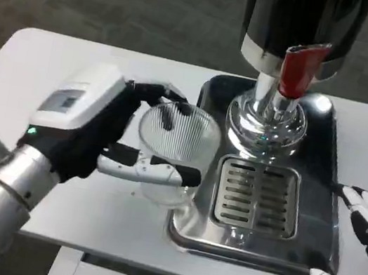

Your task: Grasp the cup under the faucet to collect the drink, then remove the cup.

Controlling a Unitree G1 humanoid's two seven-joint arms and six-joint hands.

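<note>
left hand (109, 135) grips the cup (171, 151): fingers wrap around it, some curled over the far rim, one lying across the near side of the wall. cup is clear, ribbed plastic, upright. it is at the left edge of the drip tray (327, 234), half over the white table (24, 74), beside the slotted grate (257, 197) and not on it. can't tell whether the cup base touches the table or is lifted. can't tell whether there is any liquid in it.

dispenser (300, 23) stands at the tray's far edge: dark body, chrome base (266, 123), red tap lever (297, 68) pointing toward the camera. the cup is left of the tap, not under it.

right hand (362, 261) is at the tray's right near corner, holding nothing, fingers spread apart, black tips with white segments. one fingertip is near the tray's right rim; can't tell whether it touches.

left wrist has a white housing with a small grey panel (62, 98) on top and a green led on the side. panel contents too blurred to read. no legible brand, label or writing on cup, tray or dispenser.
</note>
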